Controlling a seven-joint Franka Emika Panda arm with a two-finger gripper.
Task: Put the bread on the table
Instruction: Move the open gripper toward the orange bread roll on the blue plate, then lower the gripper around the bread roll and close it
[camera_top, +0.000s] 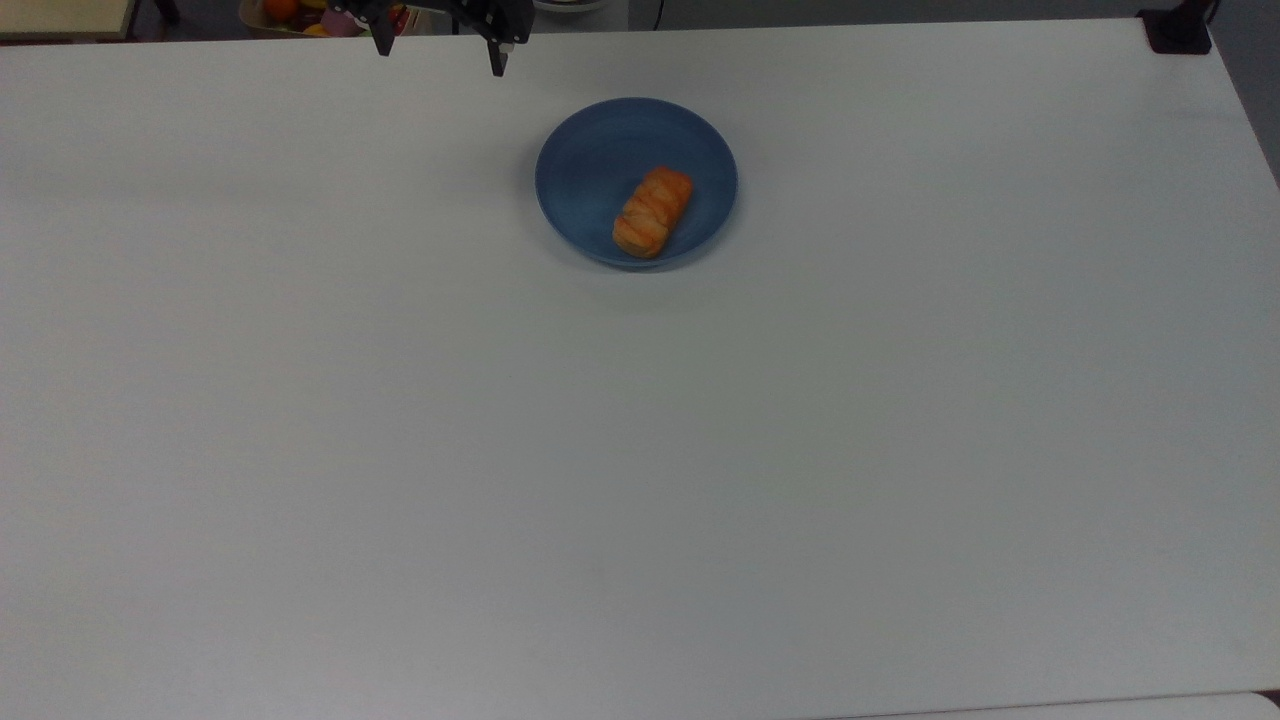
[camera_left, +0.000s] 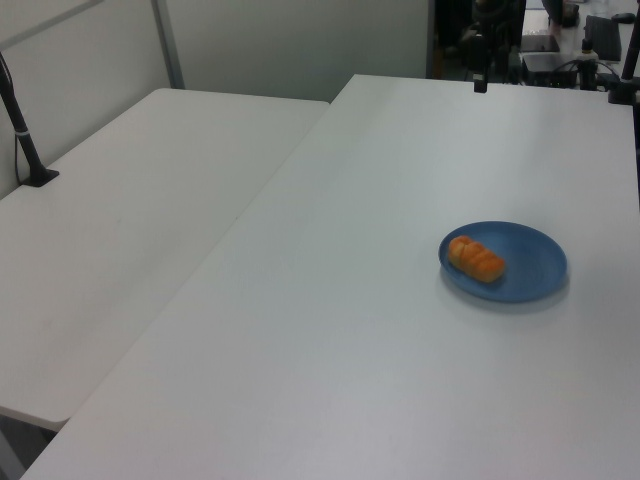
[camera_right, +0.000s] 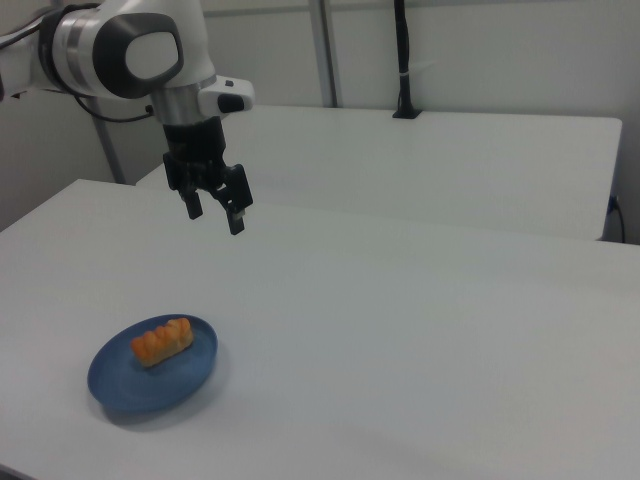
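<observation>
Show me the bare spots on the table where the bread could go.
The table is bare all around the plate: the wide stretch below it in the top view, and both sides. The bread lies on the plate. The open pincer hangs over the far edge.

Right view: white-and-grey robot arm (camera_right: 130, 45) enters from the right view's upper left, wrist pointing down. Black two-finger gripper (camera_right: 215, 213) hangs in the air above the large plain white tabletop (camera_right: 420, 330), fingers spread apart, nothing between them. Small oblong orange-brown bread (camera_right: 162, 342) lies on the round blue plate (camera_right: 125, 385) at the right view's lower left, well apart from the gripper. Second white table (camera_right: 470, 160) behind, with a black post (camera_right: 402, 60) standing on its far edge.
</observation>
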